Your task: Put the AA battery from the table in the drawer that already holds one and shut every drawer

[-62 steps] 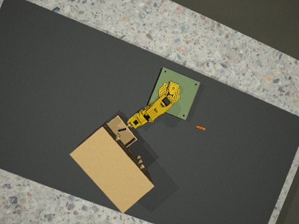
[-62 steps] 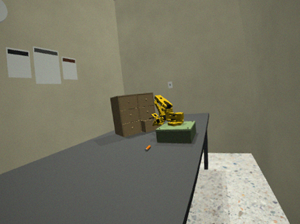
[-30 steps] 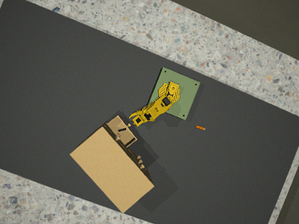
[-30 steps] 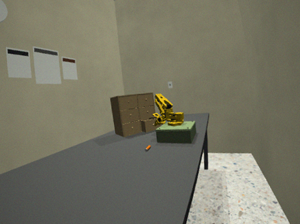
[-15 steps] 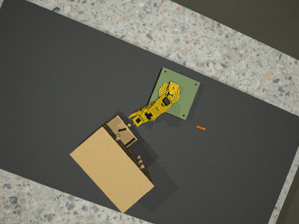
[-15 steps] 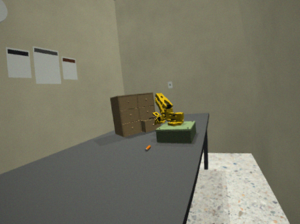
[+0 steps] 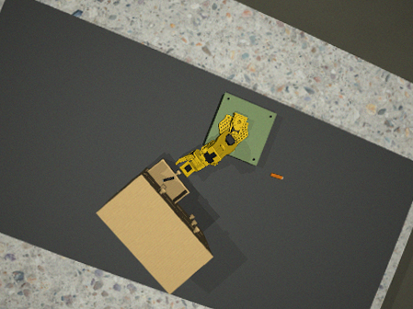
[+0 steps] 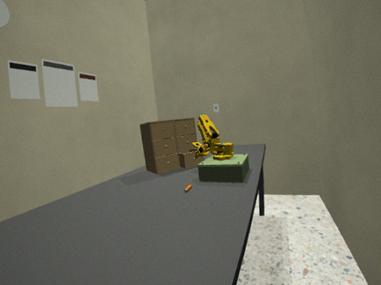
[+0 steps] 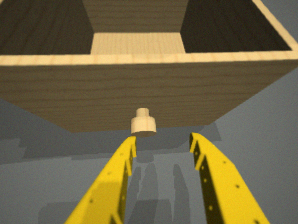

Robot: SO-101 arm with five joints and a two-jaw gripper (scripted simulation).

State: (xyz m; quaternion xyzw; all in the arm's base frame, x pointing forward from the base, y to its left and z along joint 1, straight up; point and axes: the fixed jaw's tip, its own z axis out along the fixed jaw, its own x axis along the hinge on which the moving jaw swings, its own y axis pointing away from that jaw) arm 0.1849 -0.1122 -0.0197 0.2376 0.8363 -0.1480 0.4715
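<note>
The orange AA battery [image 7: 276, 177] lies on the dark table to the right of my arm's base; it also shows in the exterior view [image 8: 188, 188]. The wooden drawer cabinet [image 7: 155, 231] stands in front of my arm, with one bottom drawer [image 7: 169, 181] pulled out toward me. A small dark thing [image 7: 168, 178] lies inside it. My gripper [image 7: 179, 168] is open and empty just short of that drawer's front. In the wrist view the fingers stand apart below the round knob [image 9: 143, 121] without touching it.
My arm sits on a green base block [image 7: 241, 128] near the table's far edge. The cabinet's other drawers [image 8: 169, 136] are shut, and their knobs [image 7: 194, 222] stick out of its front.
</note>
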